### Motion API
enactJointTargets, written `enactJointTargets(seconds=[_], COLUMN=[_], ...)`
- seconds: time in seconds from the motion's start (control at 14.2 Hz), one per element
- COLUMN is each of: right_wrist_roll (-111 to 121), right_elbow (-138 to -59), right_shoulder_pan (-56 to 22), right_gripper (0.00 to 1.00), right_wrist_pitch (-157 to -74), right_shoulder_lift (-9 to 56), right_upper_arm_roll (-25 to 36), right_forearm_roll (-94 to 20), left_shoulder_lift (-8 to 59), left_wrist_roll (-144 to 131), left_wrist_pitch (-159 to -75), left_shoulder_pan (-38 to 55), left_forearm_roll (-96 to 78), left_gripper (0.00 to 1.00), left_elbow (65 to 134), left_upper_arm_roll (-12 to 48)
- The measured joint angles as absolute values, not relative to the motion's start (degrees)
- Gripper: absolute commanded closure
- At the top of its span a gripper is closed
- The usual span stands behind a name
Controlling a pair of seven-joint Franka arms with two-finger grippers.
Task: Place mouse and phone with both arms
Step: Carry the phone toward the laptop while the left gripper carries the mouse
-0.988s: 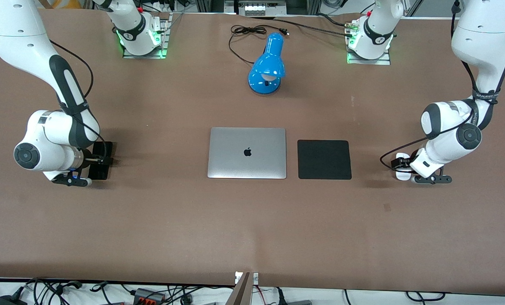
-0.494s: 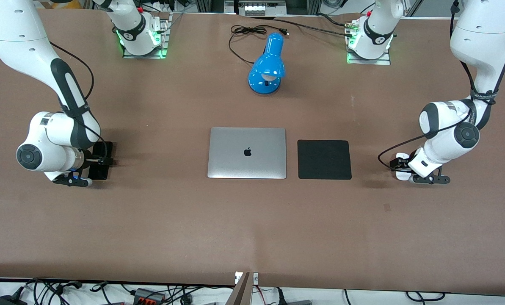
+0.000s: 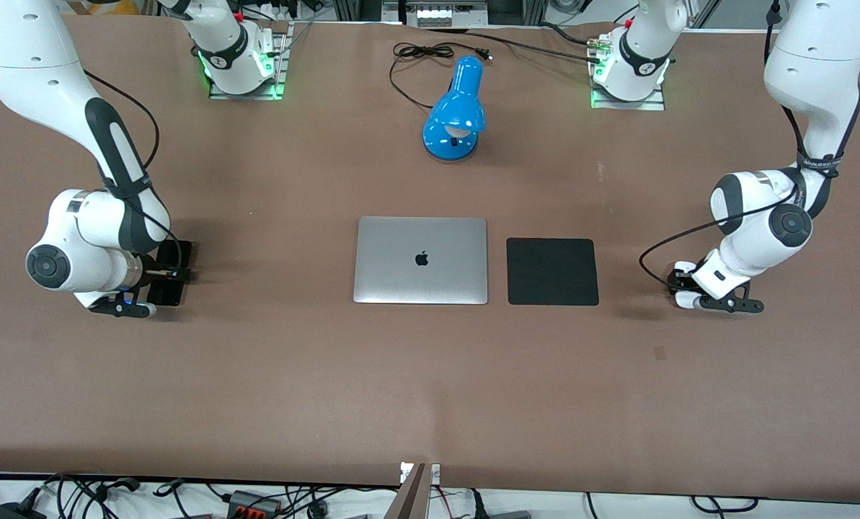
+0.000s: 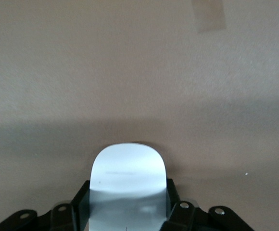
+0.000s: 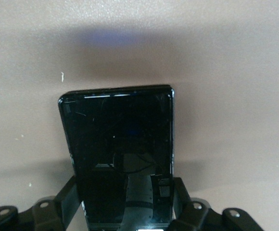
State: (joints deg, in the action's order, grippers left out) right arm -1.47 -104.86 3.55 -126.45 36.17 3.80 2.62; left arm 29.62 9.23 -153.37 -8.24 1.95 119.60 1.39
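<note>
Mouse sits clenched in the left claw at the left arm's end of the worktop; phone is clenched in the right claw at the right arm's end.

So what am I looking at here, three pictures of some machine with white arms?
Two white robot arms work at one brown table. The wide picture looks down from across the table; the other two come from cameras on each arm's wrist. On the table lie a closed silver laptop, a black mouse pad beside it, and a blue desk lamp nearer the arms' bases. The left gripper has a white mouse between its fingers, and the right gripper a black phone.
</note>
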Motion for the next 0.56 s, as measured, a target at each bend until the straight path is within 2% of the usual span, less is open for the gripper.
enactJointTargets(seconds=[0.28,0.56], right_wrist_roll=[-1.5,-6.1], right_elbow=[-103.6,-101.6], right_shoulder_pan=[2.8,-2.4], right_gripper=[0.61,0.61], right_wrist_pitch=[-124.1,-119.8], right_shoulder_lift=[35.7,31.3], right_upper_arm_roll=[3.5,3.0], right_forearm_roll=[2.6,2.6], left_shoulder_lift=[25.8,20.3], left_wrist_roll=[9.4,9.8], left_wrist_pitch=[-147.5,-129.9], left_shoulder_pan=[-8.2,-7.9], left_forearm_roll=[2.0,2.0], left_gripper=[0.62,0.62], left_elbow=[117.6,111.7], left_upper_arm_roll=[1.5,2.3])
